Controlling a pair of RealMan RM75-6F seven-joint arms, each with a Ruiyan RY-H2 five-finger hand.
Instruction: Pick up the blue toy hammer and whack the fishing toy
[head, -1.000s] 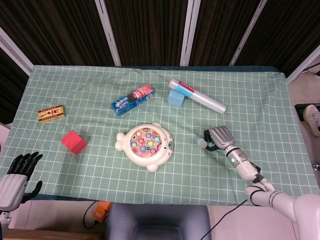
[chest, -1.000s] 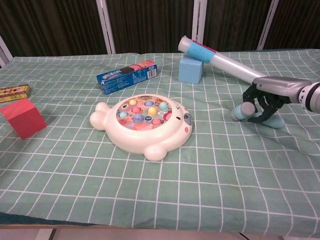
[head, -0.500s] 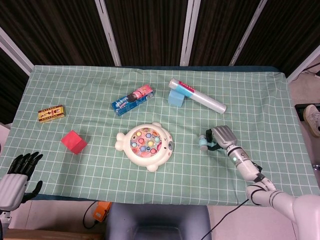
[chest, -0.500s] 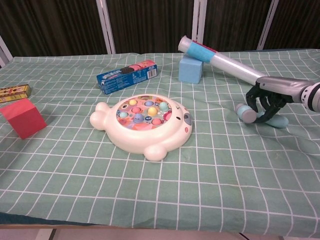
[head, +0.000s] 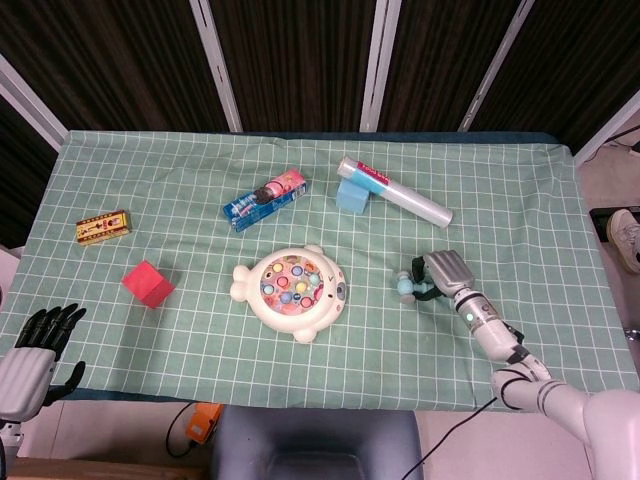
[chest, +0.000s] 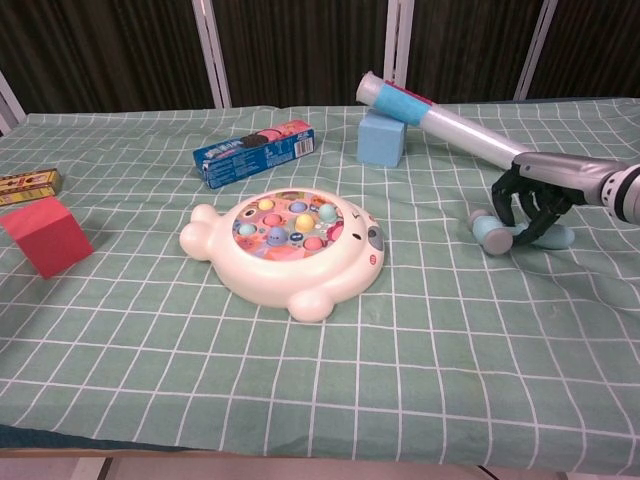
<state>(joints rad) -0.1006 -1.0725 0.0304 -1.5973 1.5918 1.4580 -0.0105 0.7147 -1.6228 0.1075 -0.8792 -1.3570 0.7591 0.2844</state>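
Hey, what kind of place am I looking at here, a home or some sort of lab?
Likely a lab test bench, not a home: a table under a green checked cloth, dark panelled backdrop, and unrelated props like the fishing toy and red block.

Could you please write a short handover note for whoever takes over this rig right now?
Right hand: fingers curled around the blue toy hammer, which lies on the cloth; a firm grip cannot be confirmed.
Left hand: open, empty, off the table's near-left edge.
Fishing toy: mid-table, to the left of the hammer, untouched.
Done: hand at the hammer.
Left: secure grip, lift, whack the toy.
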